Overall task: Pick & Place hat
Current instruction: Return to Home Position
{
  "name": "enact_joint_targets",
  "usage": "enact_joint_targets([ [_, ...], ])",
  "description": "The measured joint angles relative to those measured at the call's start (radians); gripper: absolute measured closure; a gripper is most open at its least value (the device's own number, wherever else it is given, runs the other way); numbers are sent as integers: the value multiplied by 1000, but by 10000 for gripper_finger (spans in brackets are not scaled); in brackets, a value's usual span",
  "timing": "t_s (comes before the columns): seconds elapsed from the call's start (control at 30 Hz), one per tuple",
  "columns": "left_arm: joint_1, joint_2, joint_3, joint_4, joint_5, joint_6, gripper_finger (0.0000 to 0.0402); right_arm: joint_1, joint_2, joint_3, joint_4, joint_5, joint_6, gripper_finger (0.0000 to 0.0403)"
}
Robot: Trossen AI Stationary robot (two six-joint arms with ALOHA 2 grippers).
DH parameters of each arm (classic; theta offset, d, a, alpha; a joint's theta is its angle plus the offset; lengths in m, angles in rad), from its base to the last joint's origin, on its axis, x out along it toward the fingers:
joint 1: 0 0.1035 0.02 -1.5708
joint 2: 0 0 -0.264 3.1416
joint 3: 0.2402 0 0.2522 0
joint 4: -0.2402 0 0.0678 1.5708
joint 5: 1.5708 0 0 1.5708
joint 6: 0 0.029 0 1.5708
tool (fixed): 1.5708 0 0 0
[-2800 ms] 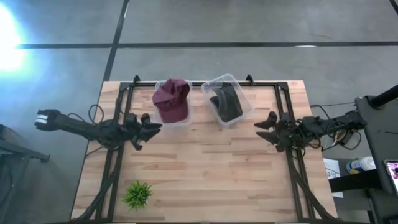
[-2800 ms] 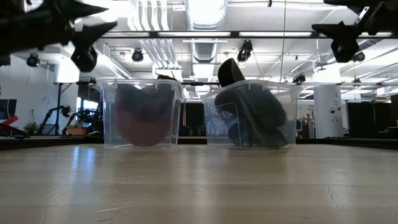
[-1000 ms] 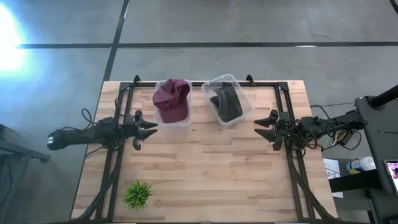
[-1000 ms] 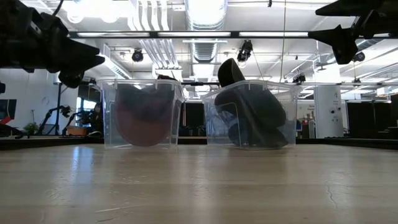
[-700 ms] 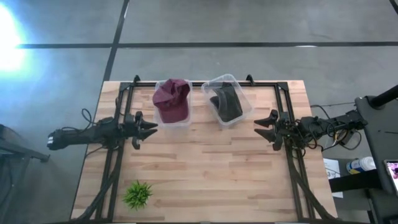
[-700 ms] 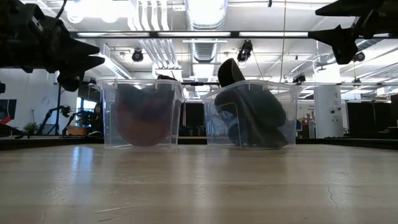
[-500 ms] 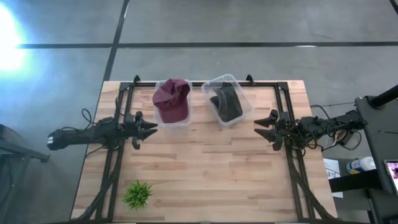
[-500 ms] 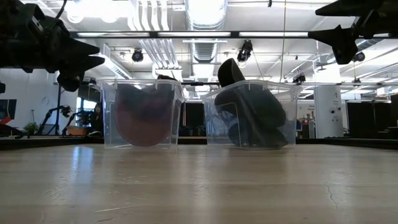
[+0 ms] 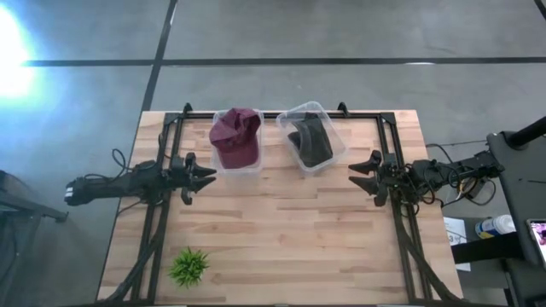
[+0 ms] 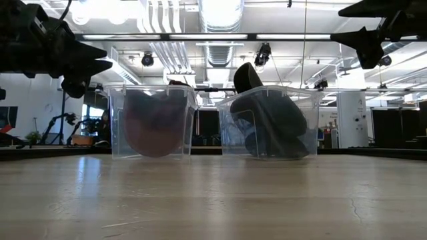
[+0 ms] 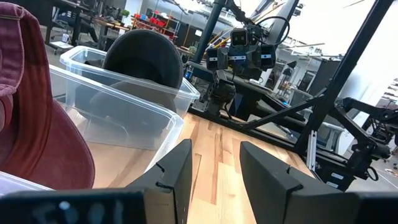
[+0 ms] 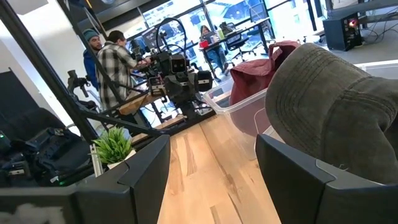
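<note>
two empty pincers, one each side of the black-cap bin

high view: the black-cap bin (image 9: 293,112) stands on the worktop (image 9: 281,230) with black caps (image 9: 311,141) inside. the red cap (image 9: 236,136) fills the neighbour bin (image 9: 240,169) just beside it on its left. the left pincer (image 9: 207,171) hangs left of the black-cap bin, beyond that neighbour. the right pincer (image 9: 358,179) hangs on the bin's right, near it but apart. both arms lie almost level, and their tips point inward toward the bin. a plant (image 9: 188,266) stands well apart from the bin.

low view: both pincers hang about level with the black-cap bin's rim or above it, one to each side. one cap pokes up past that rim.

left wrist view: the left pincer is released, fingers (image 11: 177,168) spread with only bare worktop between them. the bin is ahead.

right wrist view: the right pincer is released too, with nothing between its fingers (image 12: 298,174). a black cap bulges close beside it. people (image 12: 118,56) stand in the room beyond.

as i judge it, every hat is binned and only the retreat to home remains. to do it well, draw each arm straight back, away from the black-cap bin. keep the tips above rim height so neither bin gets nudged. leave the fingers spread so no cap edge is caught.
</note>
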Motion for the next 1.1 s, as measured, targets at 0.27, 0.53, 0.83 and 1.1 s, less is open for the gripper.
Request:
enact_joint_targets([
  [0.27,0,0,0,0,-1,0,273,0,-3,0,-3,-5,-2,170],
  [0.53,0,1,1,0,-1,0,273,-53,-90,0,-5,-140,-64,170],
  [0.83,0,1,1,0,-1,0,273,-71,-196,0,-112,-538,-492,170],
  [1.1,0,0,1,0,-1,0,273,-89,-246,-60,-166,-521,-528,170],
])
